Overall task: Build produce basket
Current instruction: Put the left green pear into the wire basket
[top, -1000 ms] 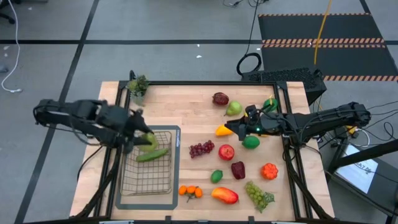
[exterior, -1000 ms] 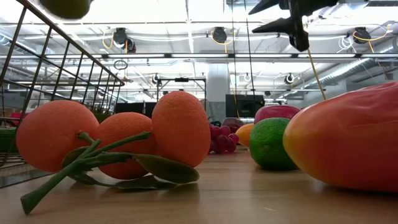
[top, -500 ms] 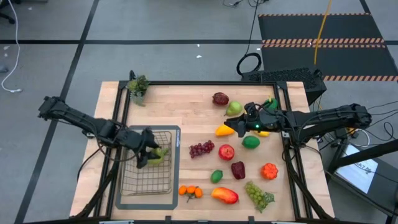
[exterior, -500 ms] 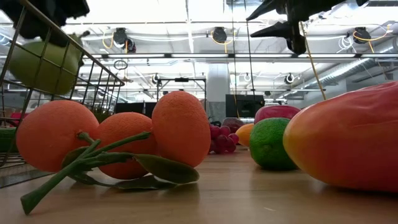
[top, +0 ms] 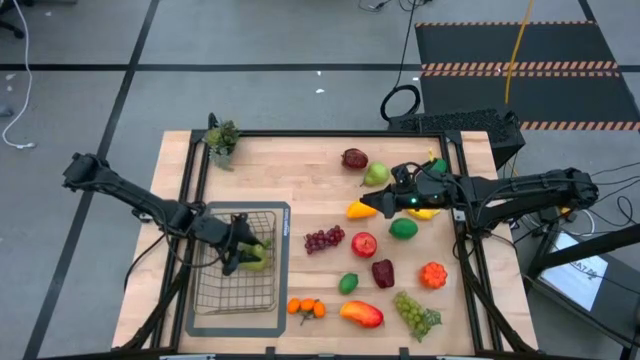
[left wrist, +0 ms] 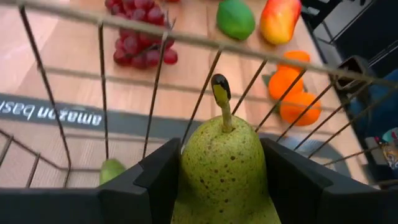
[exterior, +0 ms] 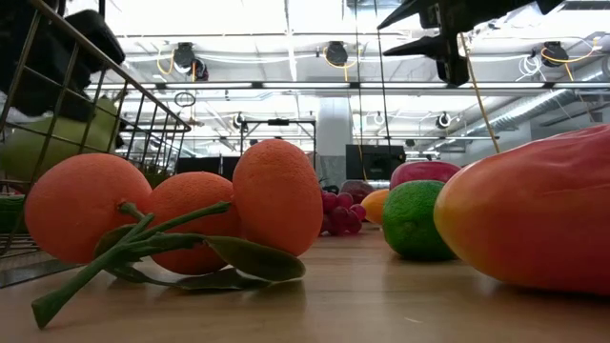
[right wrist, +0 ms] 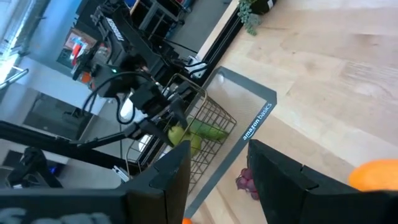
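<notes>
My left gripper (top: 238, 258) reaches into the grey wire basket (top: 232, 292) at the table's left and is shut on a green speckled pear (left wrist: 221, 165). In the low view the pear (exterior: 52, 143) shows behind the basket's wires (exterior: 95, 71). A green cucumber (right wrist: 208, 130) lies in the basket beside it. My right gripper (top: 368, 205) hangs open and high over the table's right half, beside an orange-yellow bell pepper (top: 357, 210). Nothing is between its fingers (right wrist: 168, 174). My left gripper pinches the pear's wide body (left wrist: 186, 180) between its two fingers, one on each side. The fingers slant down from the table's left side. The pear's stem (left wrist: 221, 99) points away from the gripper, toward the basket's wall. Whether the pear rests on the basket's floor I cannot tell.
The basket stands on a grey mat (top: 283, 215). Loose produce lies right of it: purple grapes (top: 323, 239), red apple (top: 364, 244), lime (top: 348, 283), oranges (top: 306, 307), a red-orange mango (top: 361, 314), green grapes (top: 415, 312). A potted sprig (top: 222, 138) stands at the far left corner.
My left gripper has come down with the pear from above the basket's rim into the basket, shifting a little toward the table's near edge. The pear has stayed between its fingers.
</notes>
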